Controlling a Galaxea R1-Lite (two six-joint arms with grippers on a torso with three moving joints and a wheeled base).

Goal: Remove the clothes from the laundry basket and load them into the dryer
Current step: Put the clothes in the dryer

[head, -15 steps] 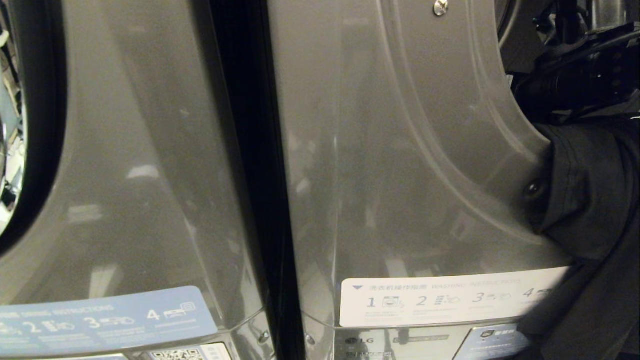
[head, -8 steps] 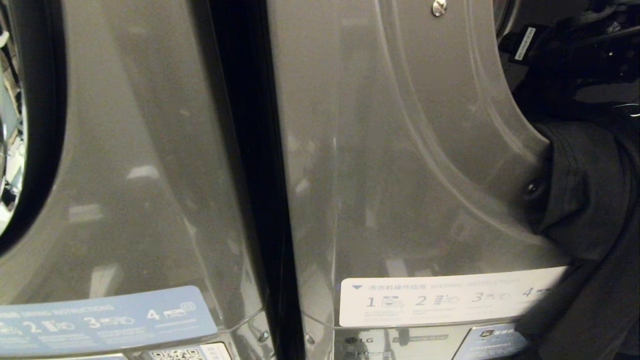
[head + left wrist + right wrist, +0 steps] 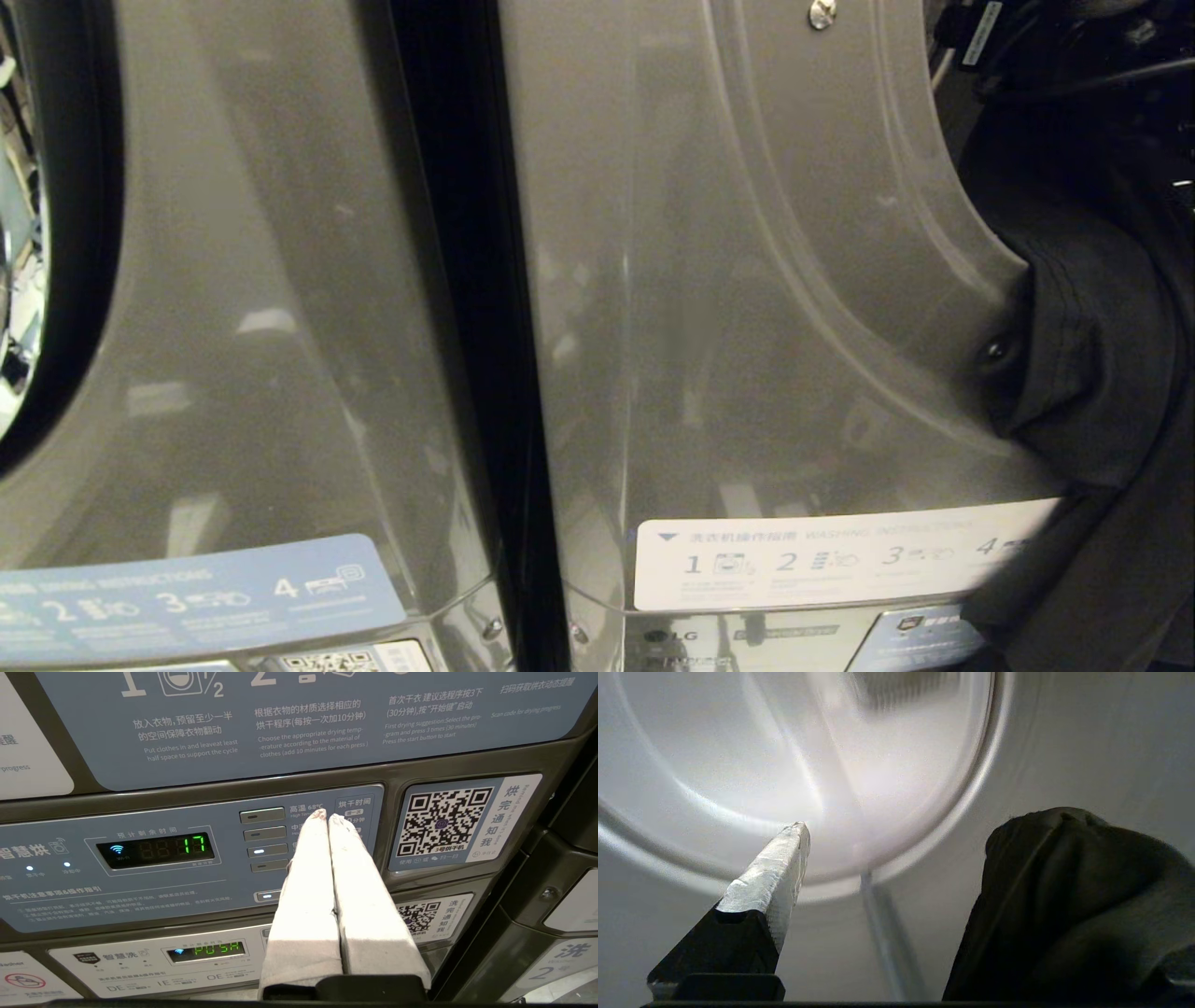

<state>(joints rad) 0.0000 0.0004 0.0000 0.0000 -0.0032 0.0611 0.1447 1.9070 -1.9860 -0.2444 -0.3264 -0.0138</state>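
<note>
While the head view is mostly filled by two dark grey machine fronts, the action is at its right edge. The machine on the right [image 3: 747, 327] has an LG badge and a white instruction sticker [image 3: 840, 560] printed "washing instructions", steps 1–4. The neighbouring machine [image 3: 243, 327] on the left has a blue sticker [image 3: 196, 597] and a chrome door rim at the frame edge.

Black garment [image 3: 1092, 373] is draped over the lower rim of the right machine's open round port, hanging down past the end of the white sticker. The right arm's dark hardware [image 3: 1055, 47] sits just above it at the top right corner.

Right wrist view: right gripper [image 3: 896, 826] is inside the pale drum [image 3: 738, 765], jaws spread wide. One taped finger [image 3: 775, 872] is visible; the opposite side is hidden under black fabric [image 3: 1069, 905], so I can't tell whether the cloth is still hooked on that finger or just lying against it. Nothing is pinched between the jaws.

Left gripper [image 3: 327, 816] is parked in front of a dryer control panel [image 3: 187, 858], taped fingers pressed together, empty. The panel display [image 3: 156, 848] reads 17.

Laundry basket is not in any view.
</note>
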